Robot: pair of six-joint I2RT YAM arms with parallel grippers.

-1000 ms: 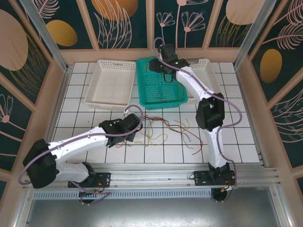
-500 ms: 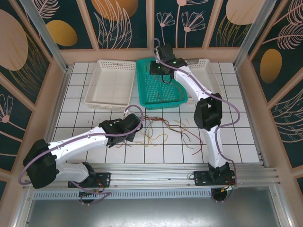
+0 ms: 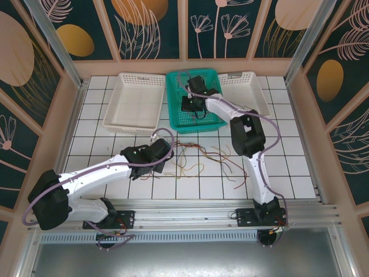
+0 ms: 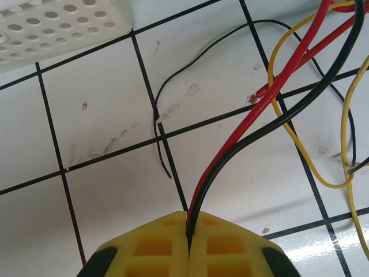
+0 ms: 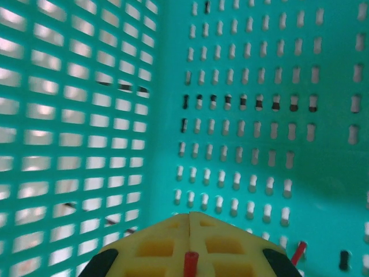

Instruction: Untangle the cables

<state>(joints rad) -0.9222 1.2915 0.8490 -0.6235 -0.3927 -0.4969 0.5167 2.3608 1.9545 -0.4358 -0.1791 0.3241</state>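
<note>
The cables (image 3: 196, 157) lie as a loose tangle of red, orange, yellow and black wires on the white tiles at the table's middle. My left gripper (image 3: 164, 163) sits at the tangle's left end. In the left wrist view its yellow fingers (image 4: 188, 216) are shut on a red cable (image 4: 297, 55) and a black cable (image 4: 323, 86), which run up and to the right over a yellow cable (image 4: 288, 134). My right gripper (image 3: 188, 106) is down inside the teal basket (image 3: 212, 119). It (image 5: 189, 216) is shut, with a short red cable end (image 5: 190, 262) sticking out between the fingers.
A white basket (image 3: 135, 104) stands left of the teal one and another (image 3: 249, 92) to its right. A loose thin black wire (image 4: 157, 109) lies on the tiles near the white basket's corner (image 4: 57, 23). The teal basket wall (image 5: 75, 115) is close on the right gripper's left.
The right gripper has moved from the teal basket's back rim down into the basket, and its jaws have shut. The left arm has stayed still, holding its cables.
</note>
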